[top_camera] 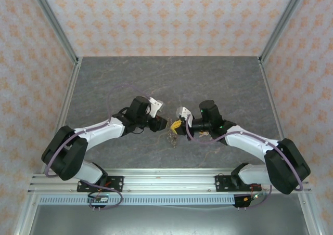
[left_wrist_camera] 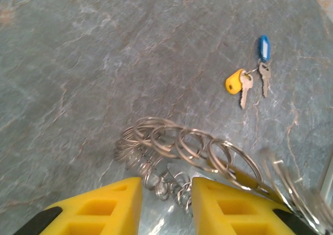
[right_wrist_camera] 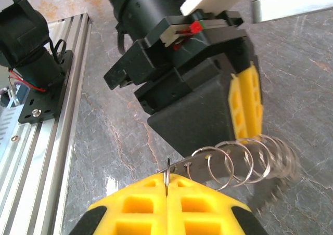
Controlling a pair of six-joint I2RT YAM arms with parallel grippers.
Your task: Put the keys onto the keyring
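The keyring (right_wrist_camera: 240,161), pinched in the closed right gripper (right_wrist_camera: 167,180), seemingly reaches between the left gripper's (left_wrist_camera: 165,185) parted jaws; both arms (top_camera: 99,127) (top_camera: 247,140) bend inward.

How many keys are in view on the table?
2. A yellow-headed key and a blue-headed key lie close together on the table, beyond the keyring in the left wrist view. Another may be hidden.

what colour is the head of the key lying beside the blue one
Yellow. The yellow key shows best in the left wrist view, beside the blue key.
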